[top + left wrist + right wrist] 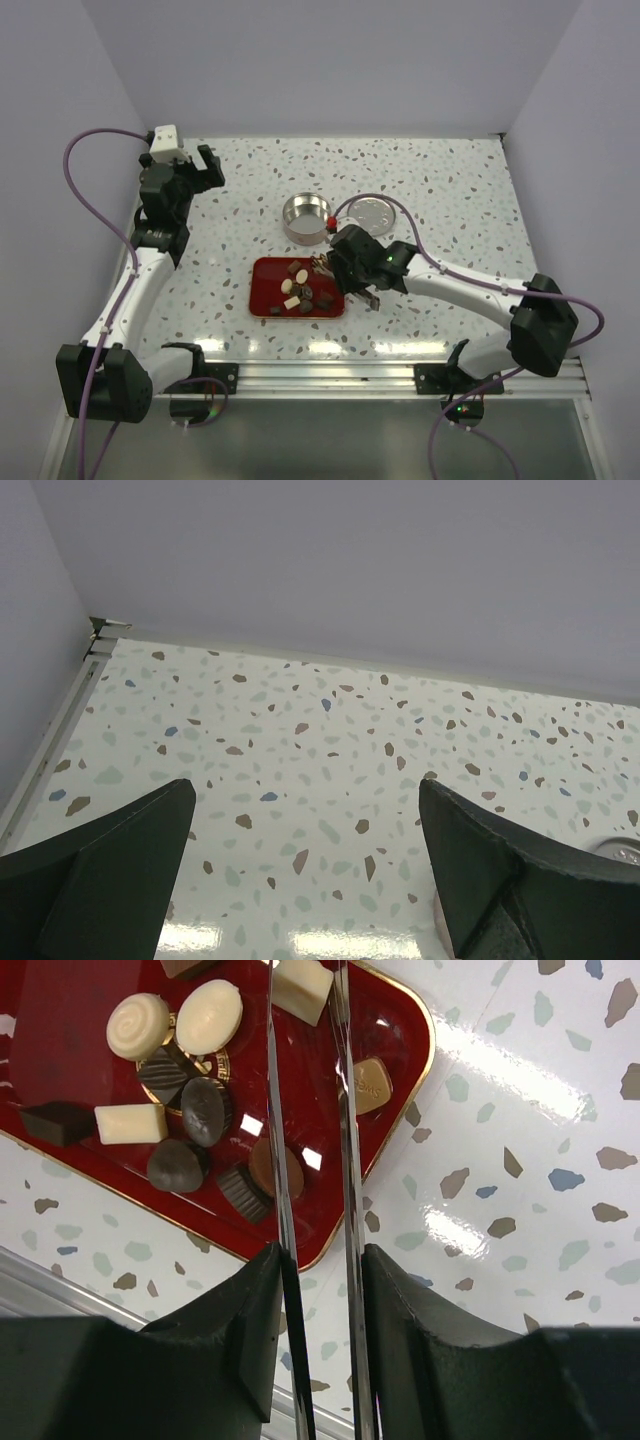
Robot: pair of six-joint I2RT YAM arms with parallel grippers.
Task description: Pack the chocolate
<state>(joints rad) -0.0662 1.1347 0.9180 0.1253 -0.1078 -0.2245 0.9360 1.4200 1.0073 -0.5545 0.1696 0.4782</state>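
Right wrist view: your right end effector [320, 1260] is clamped on the long tweezers [345, 1140]. Both blades run up between its fingers and out of frame, so the tips go unseen. Under the blades lies the red tray [70, 1020] with the chocolate [205, 1110] on it: dark, light-brown and cream pieces bunched left of the blades, one tan piece just right of them. Whether a piece is pinched, you cannot tell.

Top view: beyond the tray stands the open round tin [300, 236], nothing visible inside, with its lid [375, 213] just beside it on the desk [450, 190]. Your left end effector [305, 820] is spread wide, holding nothing, parked at the far left.

Judged step: picking an early piece. The next move calls for setting the tips astride one piece, squeezing, lifting clear, then carrying it over the tin.
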